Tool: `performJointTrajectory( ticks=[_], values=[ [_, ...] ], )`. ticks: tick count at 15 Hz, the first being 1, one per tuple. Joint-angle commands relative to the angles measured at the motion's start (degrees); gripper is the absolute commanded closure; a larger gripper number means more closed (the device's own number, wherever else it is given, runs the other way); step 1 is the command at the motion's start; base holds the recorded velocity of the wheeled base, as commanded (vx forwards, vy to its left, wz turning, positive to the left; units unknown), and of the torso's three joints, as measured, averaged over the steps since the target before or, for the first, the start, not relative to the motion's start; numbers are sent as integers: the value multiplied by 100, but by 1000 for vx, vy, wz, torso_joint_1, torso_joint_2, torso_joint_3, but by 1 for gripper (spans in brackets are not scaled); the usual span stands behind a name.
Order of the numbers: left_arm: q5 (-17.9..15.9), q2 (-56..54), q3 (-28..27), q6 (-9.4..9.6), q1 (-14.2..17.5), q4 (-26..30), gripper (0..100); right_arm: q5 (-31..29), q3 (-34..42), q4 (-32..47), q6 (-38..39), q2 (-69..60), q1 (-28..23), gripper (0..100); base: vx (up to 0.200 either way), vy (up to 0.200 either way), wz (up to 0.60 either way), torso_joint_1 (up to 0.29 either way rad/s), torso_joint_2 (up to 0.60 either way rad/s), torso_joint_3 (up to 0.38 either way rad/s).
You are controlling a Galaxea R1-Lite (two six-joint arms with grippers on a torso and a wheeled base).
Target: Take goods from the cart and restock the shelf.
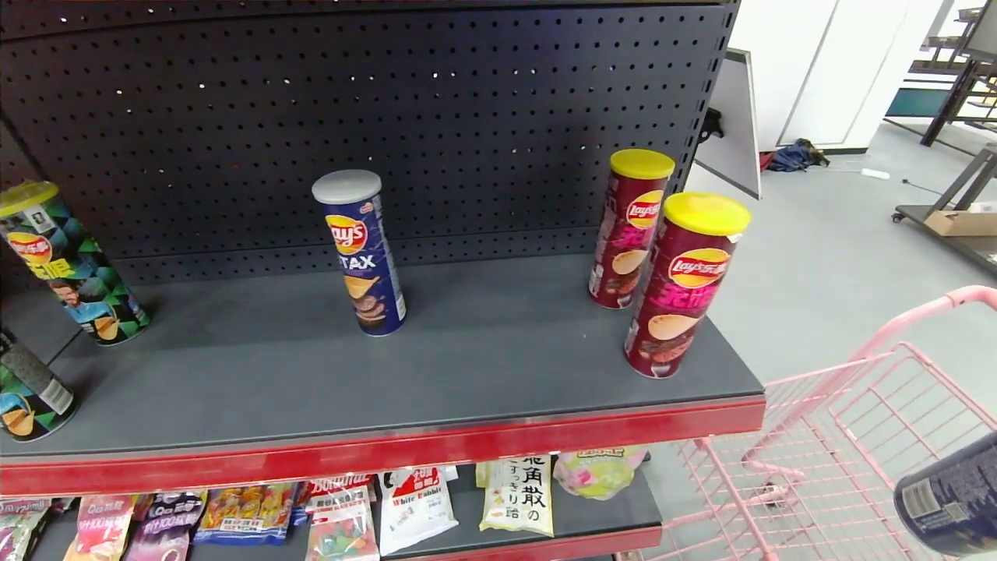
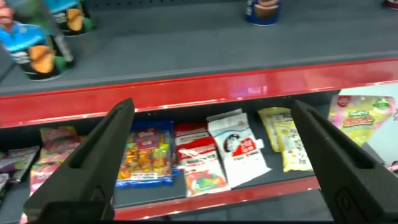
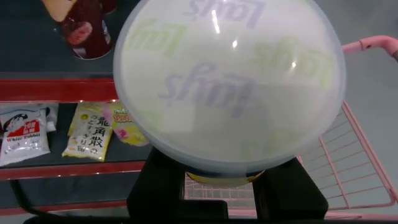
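A dark blue chip can (image 1: 946,495) hangs over the pink cart (image 1: 880,347) at the lower right of the head view. In the right wrist view its translucent lid (image 3: 230,81) faces the camera, and my right gripper (image 3: 227,186) is shut on the can's body. The grey shelf board (image 1: 483,351) holds a blue can (image 1: 360,253) in the middle, two maroon cans (image 1: 685,284) near its right end and teal cans (image 1: 70,261) at the left. My left gripper (image 2: 211,107) is open in front of the shelf's red front edge (image 2: 249,84), with nothing between its fingers.
Snack bags (image 1: 413,506) lie on the lower shelf under the red lip. The board has free room between the blue can and the maroon cans. The cart's handle (image 3: 373,43) stands to the right of the shelf end. Open floor lies beyond.
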Motion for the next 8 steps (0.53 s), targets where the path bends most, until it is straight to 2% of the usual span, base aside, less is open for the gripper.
performJointTrajectory(
  ticks=[1,8],
  values=[
    [2,5,0,-1,1,0,0,56,10,-8,-1,-100,16,100,0,200,0,-2,2,-7],
    [2,5,0,-1,1,0,0,539,81,1,-1,-382,8,100,0,200,0,2,2,2]
  ],
)
